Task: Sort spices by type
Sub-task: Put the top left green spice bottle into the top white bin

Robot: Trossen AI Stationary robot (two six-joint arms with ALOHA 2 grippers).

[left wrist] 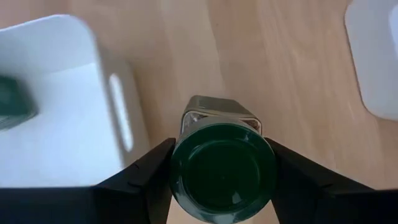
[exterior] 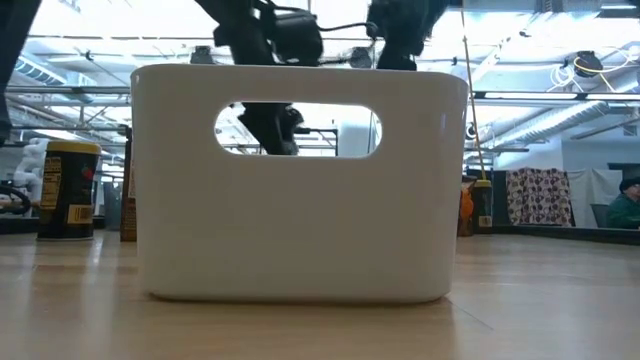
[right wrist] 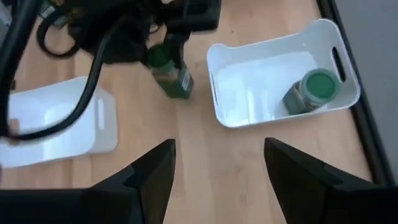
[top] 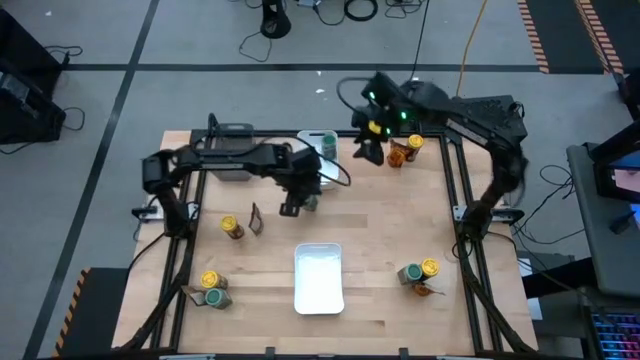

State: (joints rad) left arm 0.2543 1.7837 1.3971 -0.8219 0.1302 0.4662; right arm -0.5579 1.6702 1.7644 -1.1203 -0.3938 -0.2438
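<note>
My left gripper (top: 298,200) (left wrist: 222,149) stands over the middle of the table, shut on a green-lidded jar (left wrist: 222,168) (right wrist: 169,70). Just beyond it, by the far edge, a white bin (top: 318,146) (right wrist: 280,74) holds another green-lidded jar (right wrist: 313,88). My right gripper (top: 368,142) (right wrist: 219,146) hangs open above the table, right of that bin, and touches nothing. Loose spices stand on the table: a yellow-lidded jar (top: 232,228) and a packet (top: 256,218) at the left, and a yellow-lidded jar (top: 209,280) and a green-lidded jar (top: 215,296) at the near left. My left gripper pinches the green-lidded jar by its lid (left wrist: 186,168), one finger on each side of the rim. The fingers come from above, pointing down. The jar hangs below them, slightly tilted. Whether its base touches the table, I cannot tell.
A second white bin (top: 318,278) (exterior: 300,180) stands at the near middle and fills the low view. A grey tray (top: 232,160) lies at the far left. More jars (top: 420,271) stand at the near right and others (top: 405,150) at the far right.
</note>
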